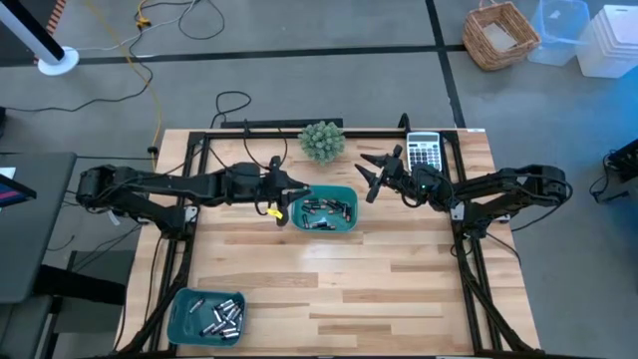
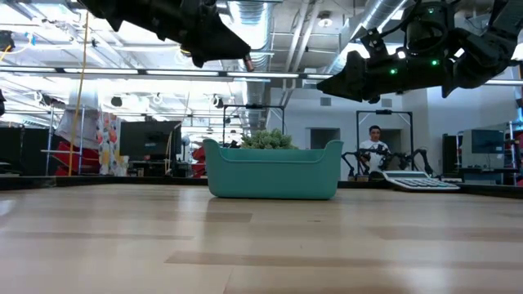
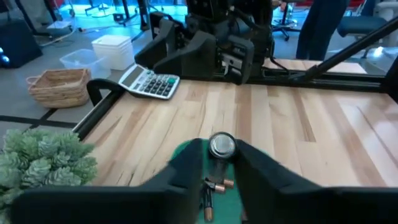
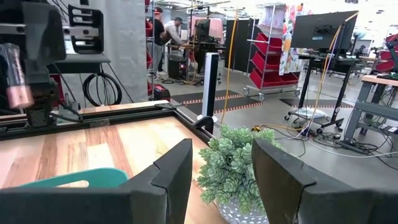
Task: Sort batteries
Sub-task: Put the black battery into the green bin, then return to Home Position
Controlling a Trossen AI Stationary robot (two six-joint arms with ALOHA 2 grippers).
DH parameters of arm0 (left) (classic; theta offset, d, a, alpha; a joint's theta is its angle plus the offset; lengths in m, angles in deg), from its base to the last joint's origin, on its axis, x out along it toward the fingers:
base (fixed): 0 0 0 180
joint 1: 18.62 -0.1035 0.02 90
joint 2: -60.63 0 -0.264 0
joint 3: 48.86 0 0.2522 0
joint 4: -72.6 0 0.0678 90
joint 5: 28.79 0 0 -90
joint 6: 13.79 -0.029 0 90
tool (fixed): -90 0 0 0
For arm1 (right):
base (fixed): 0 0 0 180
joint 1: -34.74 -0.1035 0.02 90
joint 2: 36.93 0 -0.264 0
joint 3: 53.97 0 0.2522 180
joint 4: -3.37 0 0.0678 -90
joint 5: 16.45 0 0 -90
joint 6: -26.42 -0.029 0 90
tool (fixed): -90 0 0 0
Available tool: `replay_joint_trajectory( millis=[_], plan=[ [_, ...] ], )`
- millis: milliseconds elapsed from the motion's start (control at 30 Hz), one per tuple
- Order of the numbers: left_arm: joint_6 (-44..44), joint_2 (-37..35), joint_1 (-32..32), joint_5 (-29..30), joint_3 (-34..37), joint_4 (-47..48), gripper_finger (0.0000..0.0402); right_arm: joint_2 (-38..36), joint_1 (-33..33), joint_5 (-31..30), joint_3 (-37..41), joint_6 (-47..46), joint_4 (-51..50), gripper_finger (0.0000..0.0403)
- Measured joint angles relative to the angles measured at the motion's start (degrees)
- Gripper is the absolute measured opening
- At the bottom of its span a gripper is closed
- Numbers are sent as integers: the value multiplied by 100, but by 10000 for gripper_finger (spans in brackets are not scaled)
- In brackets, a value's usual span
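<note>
Two dark fingers (image 3: 186, 171) of the left gripper (image 3: 219, 163) pinched a single battery (image 3: 222, 145) between them, silvery end cap facing the wrist camera. The left gripper (image 1: 282, 202) hung above the table (image 1: 339, 274), at the 9 o'clock rim of the teal tray (image 1: 349, 221) near the table's middle. From table height the same gripper (image 2: 237, 51) rode high over that tray (image 2: 273, 171), well clear of the rim. In the right wrist picture the held battery (image 4: 15, 74) showed upright, pinkish, clamped in the far gripper.

Inside the middle tray lay a loose heap of batteries (image 1: 327, 209), dark with metallic ends; a couple of copper-tipped ones (image 3: 217, 185) showed straight below the left fingers. A second teal tray (image 1: 182, 311) sat at the table's 7 o'clock corner, with more batteries (image 1: 223, 315) lying in it.

The right gripper (image 1: 371, 174) waited at 2 o'clock from the middle tray, fingers (image 4: 171, 171) spread apart and holding nothing. It hovered in the air, beside the calculator (image 1: 424, 152).

A small green plant (image 1: 322, 140) stood at 12 o'clock from the middle tray, near the table's far edge. A wicker basket (image 1: 501, 35) rested on the floor beyond the table at 1 o'clock. A person (image 2: 375, 144) was seated in the room behind, far back.
</note>
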Motion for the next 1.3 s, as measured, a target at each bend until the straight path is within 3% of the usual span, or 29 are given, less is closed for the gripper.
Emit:
replay_joint_trajectory(
  millis=[133, 267, 567, 733, 933, 1100, 1167, 1300],
  plan=[
    [-42, -7, -13, -29, 143, -308, 153, 0, 0, 0, 0, 0, 0, 181],
    [-45, 0, -28, -73, 294, -388, 206, 0, 0, 0, 0, 0, 2, 181],
    [-286, -147, -20, -78, 342, -562, 226, -68, -112, 40, 0, 40, 21, 181],
    [-544, -525, 63, -79, 342, -152, 202, -678, -484, 129, 105, 508, 52, 176],
    [-587, -1251, 206, -74, 417, 680, 115, -2150, -864, 146, 546, 619, -655, 119],
    [-565, -2276, 318, -48, 1198, 504, 19, -3349, -1234, 146, 697, 426, -2125, 34],
    [-560, -2751, 349, -6, 1636, 213, 7, -3719, -1437, 144, 693, 420, -2582, 11],
    [-483, -3712, 352, 210, 2289, 394, 6, -4323, -1947, -195, 688, 504, -3201, 10]
  ],
)
